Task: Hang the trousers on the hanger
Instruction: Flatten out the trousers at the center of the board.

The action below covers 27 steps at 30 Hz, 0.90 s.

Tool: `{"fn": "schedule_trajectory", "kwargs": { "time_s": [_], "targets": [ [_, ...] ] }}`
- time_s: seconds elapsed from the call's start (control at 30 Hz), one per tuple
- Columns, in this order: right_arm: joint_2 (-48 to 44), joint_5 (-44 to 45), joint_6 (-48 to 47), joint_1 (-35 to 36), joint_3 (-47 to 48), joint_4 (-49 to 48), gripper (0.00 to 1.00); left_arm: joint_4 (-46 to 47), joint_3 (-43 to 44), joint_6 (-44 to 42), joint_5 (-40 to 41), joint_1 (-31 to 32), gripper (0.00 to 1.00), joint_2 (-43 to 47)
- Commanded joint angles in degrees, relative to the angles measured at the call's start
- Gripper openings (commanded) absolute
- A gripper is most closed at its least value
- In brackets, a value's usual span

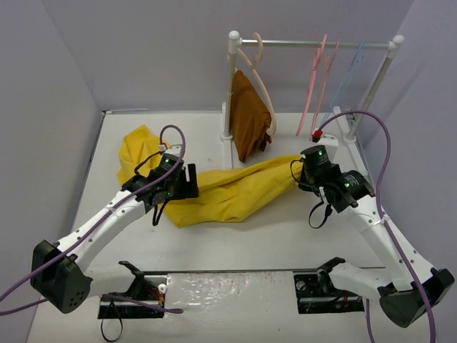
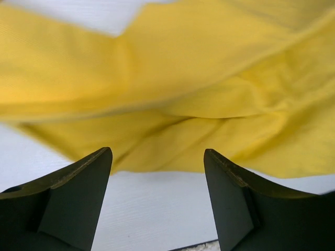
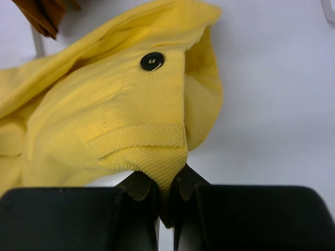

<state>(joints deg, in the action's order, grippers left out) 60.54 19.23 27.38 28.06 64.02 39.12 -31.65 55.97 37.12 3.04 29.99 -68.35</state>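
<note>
- We see the trousers lying across the table, bunched at the far left and stretching toward the right arm;
- our right gripper is clamped tight on the waistband edge, near a black button;
- our left gripper stands with jaws apart, holding nothing; yellow cloth lies just beyond its tips;
- the hanger, one of two pink ones alike, hangs on the rail at the back, well apart from the trousers;
- a rust-brown cloth hangs from a beige hanger on the same rail.

Yellow trousers sprawled across table; pink hanger on rail.
</note>
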Motion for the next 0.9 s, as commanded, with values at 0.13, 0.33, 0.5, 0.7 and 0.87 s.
{"fn": "schedule_trajectory", "kwargs": {
  "time_s": [0.13, 0.33, 0.5, 0.7, 0.87],
  "targets": [
    [-2.68, -1.68, -2.47, -0.02, -5.91, 1.8, 0.0, 4.86, -8.5, 9.52, -2.34, -13.3, 0.69, 2.06],
    [-3.31, -4.33, -2.34, -0.11, -7.41, -0.33, 0.0, 9.39, -7.39, 10.52, -0.43, -14.91, 0.73, -6.14],
    [-3.95, -5.5, -2.34, -0.1, -8.15, -1.35, 0.0, 13.77, -7.7, 10.34, -1.12, -17.53, 0.73, -12.29],
    [-3.84, -3.93, -3.15, -0.83, -7.78, -1.66, 0.0, 12.74, -4.67, 7.4, -0.89, -21.59, 0.23, -16.62],
    [-2.47, -4.86, -6.56, -5.51, 0.54, -0.02, 0.0, -5.93, 17.84, -6.73, 9.86, -21.9, 0.0, -9.67]
  ]
}}
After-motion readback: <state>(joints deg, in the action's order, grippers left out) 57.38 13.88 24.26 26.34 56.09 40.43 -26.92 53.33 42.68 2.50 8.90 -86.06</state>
